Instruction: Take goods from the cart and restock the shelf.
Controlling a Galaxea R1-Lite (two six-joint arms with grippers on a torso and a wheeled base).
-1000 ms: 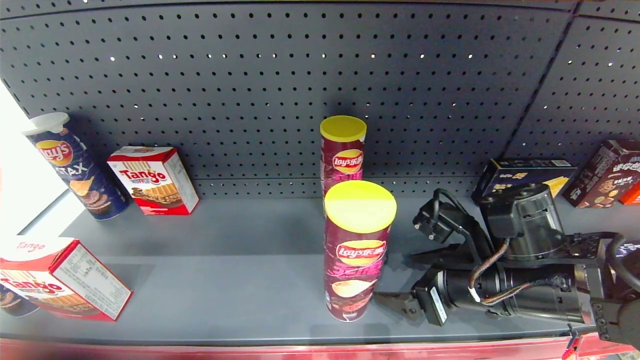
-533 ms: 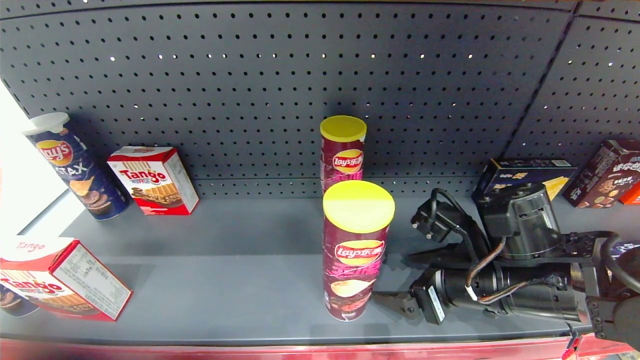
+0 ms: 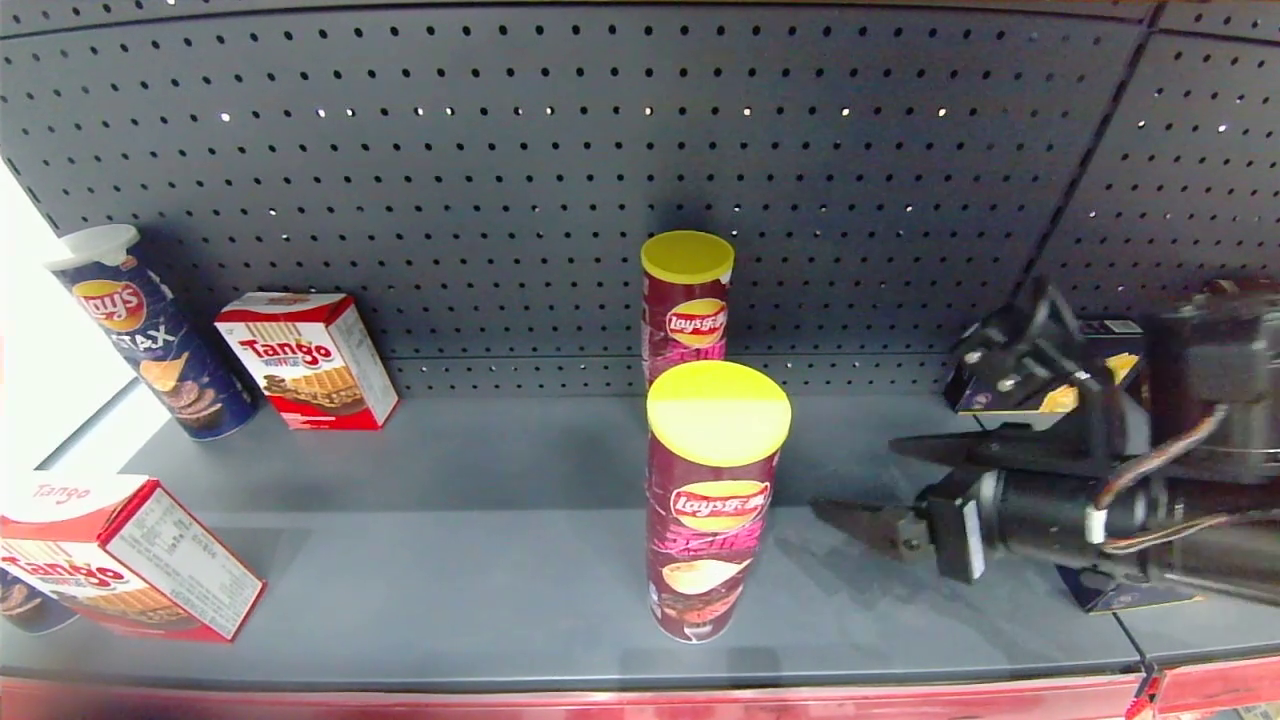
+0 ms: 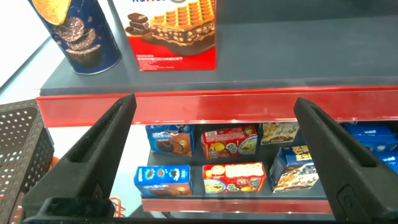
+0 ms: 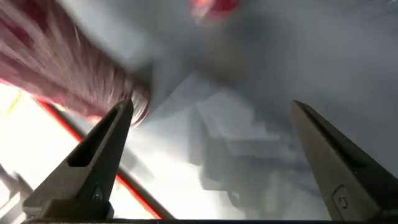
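The left jaws hang wide and empty before the red front edge of the shelf (image 3: 480,540). Near that edge a yellow-lidded maroon chip can (image 3: 712,500) stands upright; the right jaws, wide and empty, lie apart to its right. A second can (image 3: 686,310) stands behind it, at the back edge.

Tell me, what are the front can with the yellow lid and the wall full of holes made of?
The can is probably cardboard under a slightly glossy printed wrap: pictures run round its side. Its lid looks like smooth matte plastic, plain yellow with a thin rim. The wall seems to be painted metal, dark grey, with neat rows of punched holes.
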